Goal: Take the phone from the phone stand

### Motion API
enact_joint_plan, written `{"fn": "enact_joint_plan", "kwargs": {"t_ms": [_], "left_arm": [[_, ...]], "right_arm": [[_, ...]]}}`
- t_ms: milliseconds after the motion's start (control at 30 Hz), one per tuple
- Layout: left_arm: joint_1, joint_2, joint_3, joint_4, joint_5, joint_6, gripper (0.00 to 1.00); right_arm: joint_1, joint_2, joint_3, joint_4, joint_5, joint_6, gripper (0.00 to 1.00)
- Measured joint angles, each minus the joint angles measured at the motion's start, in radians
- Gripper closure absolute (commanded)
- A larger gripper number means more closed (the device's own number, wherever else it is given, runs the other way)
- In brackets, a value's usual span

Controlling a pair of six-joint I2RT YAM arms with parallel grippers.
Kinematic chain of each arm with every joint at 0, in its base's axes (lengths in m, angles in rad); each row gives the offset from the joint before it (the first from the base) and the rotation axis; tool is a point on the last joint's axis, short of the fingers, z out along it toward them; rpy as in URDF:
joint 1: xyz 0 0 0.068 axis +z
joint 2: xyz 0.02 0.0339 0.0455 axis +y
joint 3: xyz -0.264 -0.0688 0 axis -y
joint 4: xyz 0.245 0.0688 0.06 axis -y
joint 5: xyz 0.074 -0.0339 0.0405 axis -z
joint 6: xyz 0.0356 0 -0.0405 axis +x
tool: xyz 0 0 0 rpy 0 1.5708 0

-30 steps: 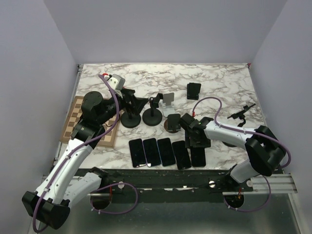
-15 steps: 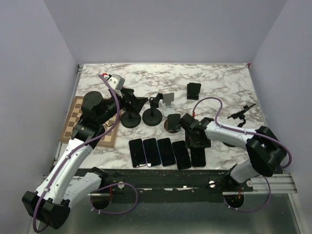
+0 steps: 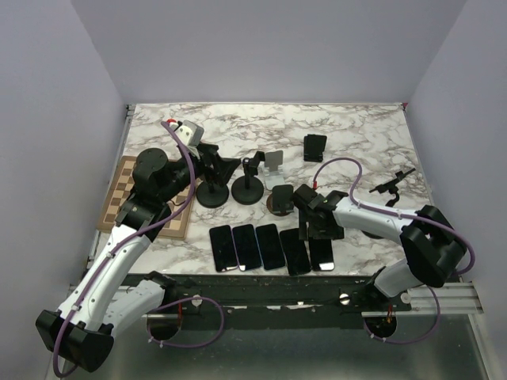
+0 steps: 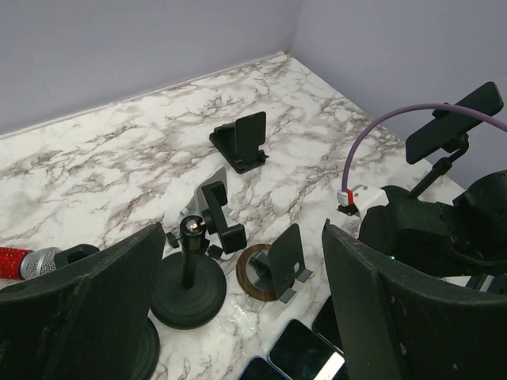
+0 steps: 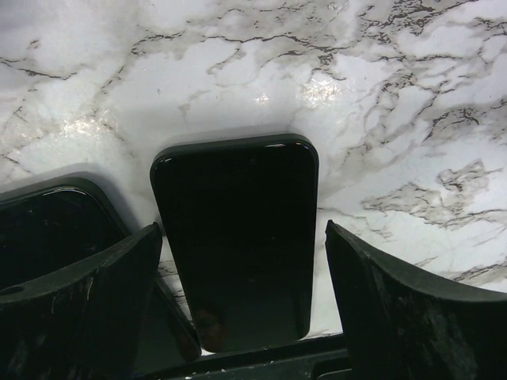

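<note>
five glossy black slab phones (image 3: 269, 247) are lying in a row near the front edge of the white marble table (image 3: 356, 134). the right gripper (image 5: 242, 229) is hovering low over the rightmost phone (image 5: 234, 269), fingers spread wide to either side of it as it lies flat on the marble. the small black angled phone stand (image 3: 281, 196) is standing just behind. the left gripper (image 4: 242, 237) is hanging with fingers spread, near the black round-based stands (image 3: 247, 188).
</note>
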Motion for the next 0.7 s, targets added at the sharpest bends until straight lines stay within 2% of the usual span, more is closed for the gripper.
{"fn": "enact_joint_plan", "kwargs": {"t_ms": [367, 700], "left_arm": [[-0.006, 0.0, 0.0, 0.0, 0.0, 0.0, 0.11], [-0.009, 0.0, 0.0, 0.0, 0.0, 0.0, 0.11]], "right_arm": [[0.0, -0.081, 0.018, -0.034, 0.014, 0.018, 0.08], [0.0, -0.321, 0.202, -0.064, 0.053, 0.005, 0.1]]}}
